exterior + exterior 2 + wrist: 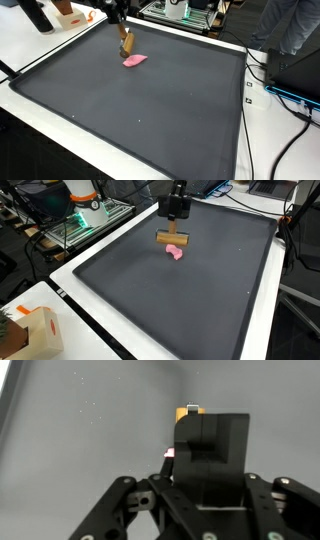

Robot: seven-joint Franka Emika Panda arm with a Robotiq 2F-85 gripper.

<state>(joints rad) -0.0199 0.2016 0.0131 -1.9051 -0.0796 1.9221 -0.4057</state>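
Gripper (173,229) clamped on wooden roller (172,238), pinched by handle so it hangs level, crosswise to jaws, low over mat. Just below/beside: pink piece (176,252) lying flat on dark mat (150,300); contact w/ roller unclear. White table (95,330) rims mat.

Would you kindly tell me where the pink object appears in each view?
In an exterior view: pink object, upper left of centre.
In an exterior view: pink object, above centre.
Wrist view: a pink sliver at centre, mostly hidden.
Shared landmark: the brown roller beside it.
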